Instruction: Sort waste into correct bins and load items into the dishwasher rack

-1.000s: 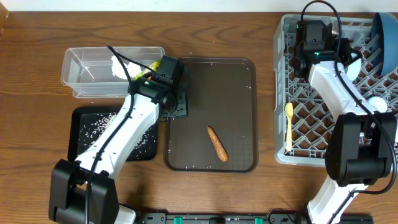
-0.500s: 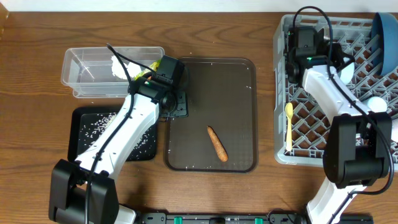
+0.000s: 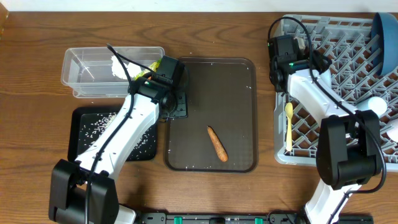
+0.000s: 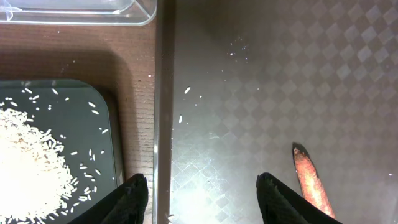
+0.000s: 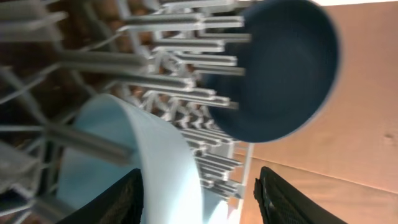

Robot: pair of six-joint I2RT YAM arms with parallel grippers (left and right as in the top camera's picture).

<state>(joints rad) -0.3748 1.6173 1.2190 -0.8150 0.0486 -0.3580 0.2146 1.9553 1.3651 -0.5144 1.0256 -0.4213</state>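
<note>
A thin orange carrot-like piece (image 3: 217, 143) lies on the brown serving tray (image 3: 239, 74); it also shows by my left gripper's right finger (image 4: 311, 183). My left gripper (image 4: 200, 177) hangs open and empty over the tray's left edge (image 3: 174, 107). The clear tub (image 3: 87, 78) holds a crumpled tissue (image 3: 120, 67) and a yellow-green wrapper (image 3: 149, 70). Rice (image 4: 25, 162) lies in the black tray (image 3: 84, 124). My right gripper (image 5: 199, 171) stands open inside the grey rack (image 3: 348, 37), and the white, light-blue bowl (image 5: 161, 162) is close by its left finger. The dark blue bowl (image 5: 280, 68) stands on edge behind.
A pale yellow spoon (image 3: 289, 121) lies in the rack's front left part. A pinkish-white cup (image 3: 377, 104) sits at the rack's right side. A few loose rice grains (image 4: 186, 91) are scattered on the brown tray.
My right arm has swung left across the rack and its jaws have gone from shut to open. The left arm has not moved.
</note>
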